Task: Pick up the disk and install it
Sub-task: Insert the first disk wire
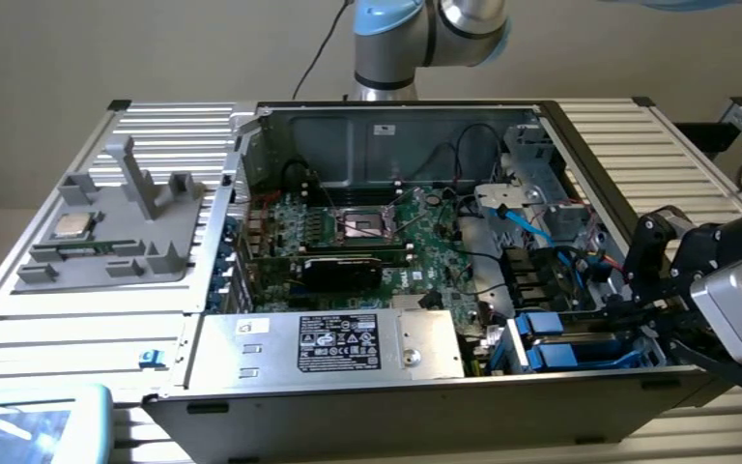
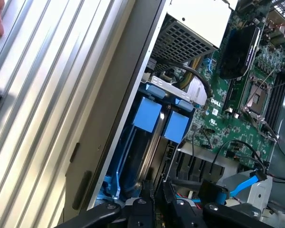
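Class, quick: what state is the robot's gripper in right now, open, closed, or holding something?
Gripper: close to the disk inside the computer case; whether it is open or closed cannot be told.

Exterior overlooks case [image 1: 385, 411]; wrist close, sharing drive bay [image 2: 126, 159].

Beige wall [image 1: 113, 48], ribbed alu. table [image 1: 36, 319]

Open computer case [image 1: 410, 416] on slatted table [image 1: 88, 309] — silver power supply [image 1: 332, 343], green motherboard [image 1: 442, 256] inside.
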{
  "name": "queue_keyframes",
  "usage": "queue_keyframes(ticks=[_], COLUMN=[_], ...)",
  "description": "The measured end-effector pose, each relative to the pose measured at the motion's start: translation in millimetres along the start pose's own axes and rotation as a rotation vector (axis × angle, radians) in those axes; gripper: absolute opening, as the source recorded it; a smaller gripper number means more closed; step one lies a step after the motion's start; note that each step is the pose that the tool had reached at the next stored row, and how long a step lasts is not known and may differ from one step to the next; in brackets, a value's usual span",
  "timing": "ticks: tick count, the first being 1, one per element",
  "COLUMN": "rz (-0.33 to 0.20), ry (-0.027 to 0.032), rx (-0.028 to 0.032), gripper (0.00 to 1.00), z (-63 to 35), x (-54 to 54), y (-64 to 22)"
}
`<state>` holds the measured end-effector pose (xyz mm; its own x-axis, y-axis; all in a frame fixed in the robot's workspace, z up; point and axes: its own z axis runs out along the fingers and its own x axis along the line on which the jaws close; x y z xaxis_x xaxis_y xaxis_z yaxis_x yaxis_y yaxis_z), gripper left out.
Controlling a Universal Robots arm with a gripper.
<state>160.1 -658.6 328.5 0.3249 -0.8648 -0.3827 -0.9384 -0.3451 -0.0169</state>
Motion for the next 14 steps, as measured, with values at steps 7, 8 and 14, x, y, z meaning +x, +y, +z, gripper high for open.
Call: queue_keyframes(ticks=[7, 8, 14], rz=[0.0, -0.001, -0.002], ry=[0.0, 0.0004, 0.0181], rx=[0.001, 0.0019, 0.0039], gripper=[0.16, 0.16, 0.16], z=[-4.3, -7.1, -18.4], x=[-1.6, -3.0, -10.9], y=[0.1, 0.1, 1.6])
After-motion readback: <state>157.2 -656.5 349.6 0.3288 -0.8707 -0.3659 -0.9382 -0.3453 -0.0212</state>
